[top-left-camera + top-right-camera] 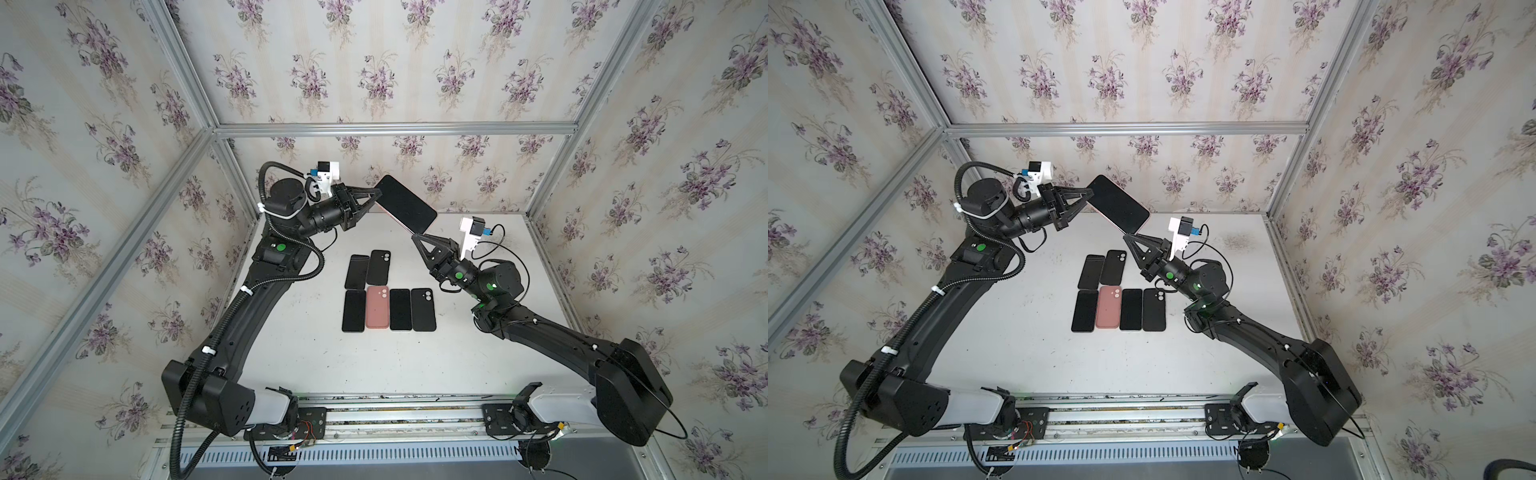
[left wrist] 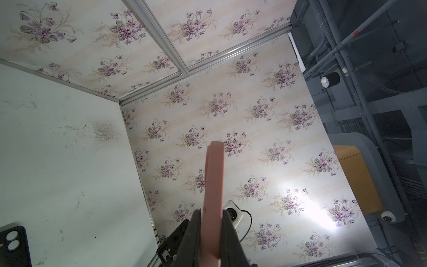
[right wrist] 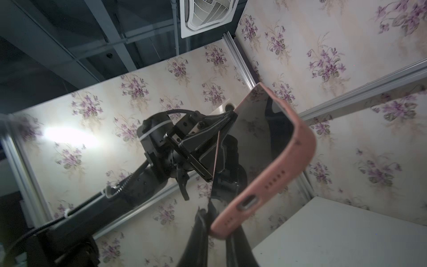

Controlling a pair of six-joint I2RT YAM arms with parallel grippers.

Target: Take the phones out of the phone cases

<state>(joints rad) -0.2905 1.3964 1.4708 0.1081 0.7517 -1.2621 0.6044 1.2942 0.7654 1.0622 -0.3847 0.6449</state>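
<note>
pink is the phone case (image 3: 298, 148), and the dark phone (image 1: 405, 203) sits inside it, its pink rim showing along the glass in the right wrist view. in both top views the screen faces up. the cased phone hangs tilted in the air over the far end of the table (image 1: 478, 340), between the two arms.

the left gripper (image 1: 377, 194) is clamped tight on the case's short end nearest it; in the left wrist view the pink edge stands pinched between both fingers (image 2: 191, 231). the right gripper (image 1: 412, 236) is closed on the corner at the charging-port end, with a finger on each side of the pink edge.

on the table, well apart from the held phone, six flat things lie in two rows: dark phones (image 1: 354, 311), black cases (image 1: 423, 309) and a second pink case (image 1: 377, 306), back up.
</note>
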